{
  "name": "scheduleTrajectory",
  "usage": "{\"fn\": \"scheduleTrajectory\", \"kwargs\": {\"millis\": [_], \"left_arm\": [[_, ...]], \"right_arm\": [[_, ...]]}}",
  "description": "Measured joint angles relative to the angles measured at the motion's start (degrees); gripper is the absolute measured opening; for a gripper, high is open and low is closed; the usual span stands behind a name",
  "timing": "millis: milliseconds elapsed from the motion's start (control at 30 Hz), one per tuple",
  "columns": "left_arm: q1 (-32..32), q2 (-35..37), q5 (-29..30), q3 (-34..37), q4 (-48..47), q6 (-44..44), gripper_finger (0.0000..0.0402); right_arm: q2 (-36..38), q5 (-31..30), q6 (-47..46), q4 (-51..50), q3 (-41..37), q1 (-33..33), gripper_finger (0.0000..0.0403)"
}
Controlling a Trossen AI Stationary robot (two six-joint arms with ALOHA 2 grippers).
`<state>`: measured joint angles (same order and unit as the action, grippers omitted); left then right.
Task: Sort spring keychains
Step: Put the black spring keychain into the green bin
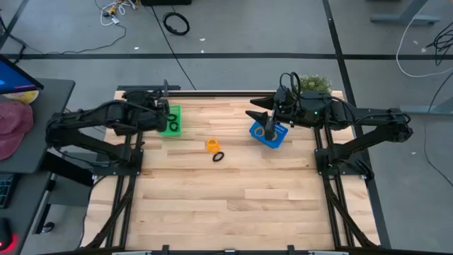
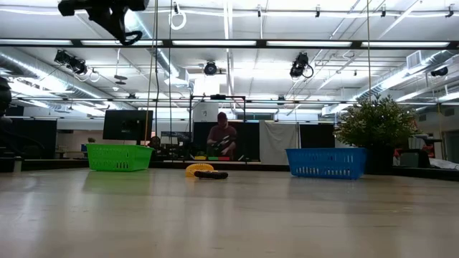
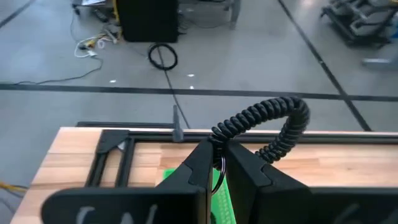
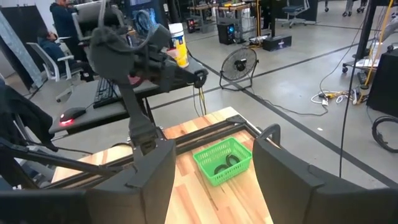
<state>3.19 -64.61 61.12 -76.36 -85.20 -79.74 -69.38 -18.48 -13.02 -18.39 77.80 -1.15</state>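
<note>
The left hand [image 3: 217, 168], pinched on a black keychain [image 3: 264, 127] above the green basket [image 1: 172, 120], risked snagging the coil on release (it springs), flicking it onto the surface [image 1: 226, 198], while the right hand [image 1: 269, 131] hung open over the blue basket [image 1: 277, 138].

2 dark arms [image 1: 99, 120] (black jaws)
</note>
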Motion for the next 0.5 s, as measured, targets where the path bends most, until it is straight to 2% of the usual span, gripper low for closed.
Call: {"fn": "scheduleTrajectory", "kwargs": {"millis": [67,300,500], "left_arm": [[3.45,0.06,-2.53,-0.04,2.72,4.35,0.0036],[21.75,-0.51,-19.61,-0.04,11.99,21.64,0.0036],[34.81,-2.78,-30.08,-0.09,18.06,30.48,0.0036]], "right_arm": [[0.00,0.00,0.02,0.03,0.00,0.00,0.0217],[0.00,0.00,0.20,1.12,0.00,0.00,0.0217],[0.00,0.00,0.06,2.11,0.00,0.00,0.0217]]}}
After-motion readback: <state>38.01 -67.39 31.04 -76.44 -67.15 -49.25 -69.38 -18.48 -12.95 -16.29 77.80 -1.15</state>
